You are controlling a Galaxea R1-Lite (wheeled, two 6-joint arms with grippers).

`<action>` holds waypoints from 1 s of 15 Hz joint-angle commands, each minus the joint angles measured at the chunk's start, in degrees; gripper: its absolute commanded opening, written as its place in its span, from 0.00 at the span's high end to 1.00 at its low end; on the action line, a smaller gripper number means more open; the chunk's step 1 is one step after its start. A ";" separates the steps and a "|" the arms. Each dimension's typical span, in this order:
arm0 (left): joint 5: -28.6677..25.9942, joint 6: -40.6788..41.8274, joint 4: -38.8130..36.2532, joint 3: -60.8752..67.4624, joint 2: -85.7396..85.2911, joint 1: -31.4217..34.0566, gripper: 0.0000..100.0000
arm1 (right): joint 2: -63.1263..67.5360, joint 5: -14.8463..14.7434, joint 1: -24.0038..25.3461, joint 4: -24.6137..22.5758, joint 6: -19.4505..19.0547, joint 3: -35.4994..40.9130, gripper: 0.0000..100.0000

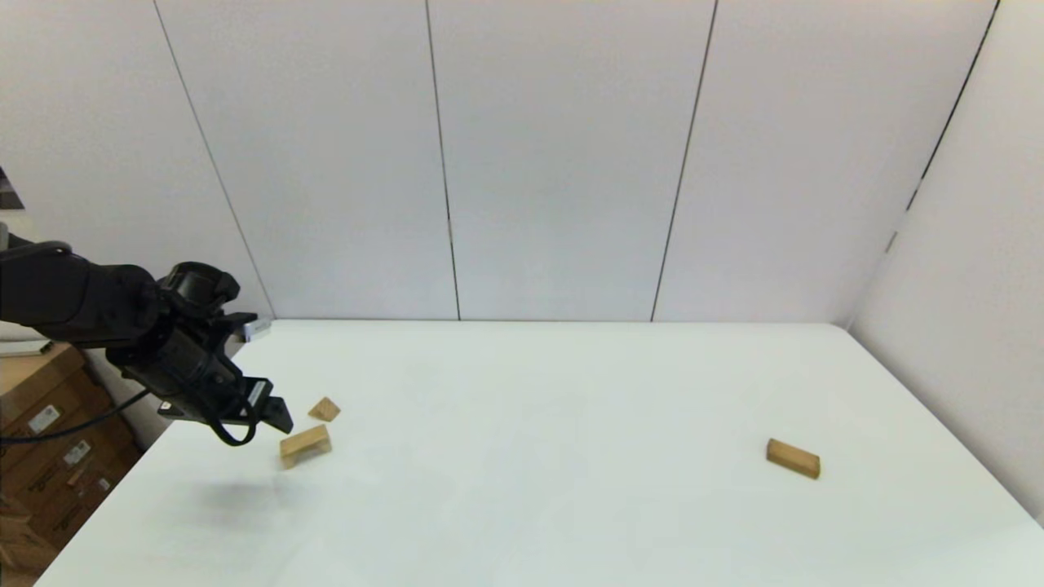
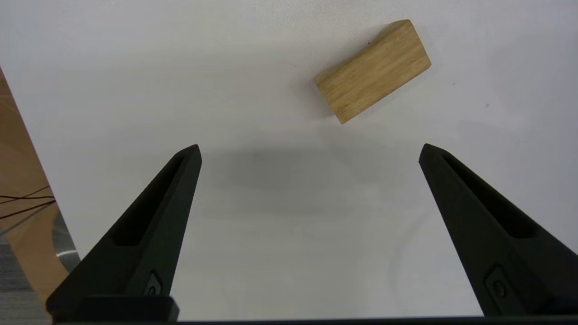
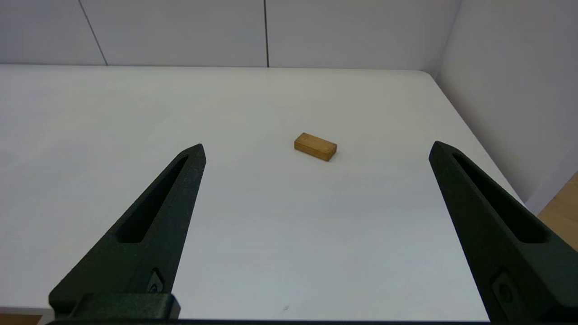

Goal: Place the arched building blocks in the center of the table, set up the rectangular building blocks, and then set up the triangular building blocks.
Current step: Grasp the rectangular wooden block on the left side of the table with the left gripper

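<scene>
**A:** How far along is the build?

**B:** By the look of it, nothing is placed yet. The middle of the tabletop [image 1: 522, 456] carries no block at all. Two blocks lie near its left edge: an oblong block [image 1: 305, 445] and, just beyond it and apart from it, the triangular block [image 1: 325, 408]. A third block [image 1: 793, 458] lies flat far off, well toward the right edge.

**A:** Which one is the arched block?

**B:** The oblong piece near the left edge; a notch shows in its near side. In the left wrist view the nearer one [image 2: 372, 71] shows mainly a plain face.

**A:** And the arms?

**B:** The left tool [image 1: 273, 420] hangs above the tabletop just beside that oblong block, fingers spread wide and holding nothing. The right tool [image 3: 316, 146] is out of the head view; its fingers are also wide apart and empty, facing the far block [image 3: 315, 146].

**A:** So all three placements remain?

**B:** Yes, that is the judgement.

**A:** Any writing?

**B:** Cardboard boxes [image 1: 49, 424] beyond the tabletop's left edge bear labels, too small to read. The blocks are unmarked.
</scene>
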 commanded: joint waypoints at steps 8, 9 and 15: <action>-0.03 9.56 7.33 -4.30 0.81 0.07 0.00 | -0.01 0.01 0.02 -0.01 -0.01 0.09 0.00; -0.03 11.32 7.33 -4.39 1.16 0.07 0.00 | -0.01 0.01 0.02 -0.01 -0.01 0.09 0.00; -0.03 20.64 7.68 -5.00 3.54 -0.46 0.00 | -0.01 0.01 0.02 -0.01 -0.01 0.09 0.00</action>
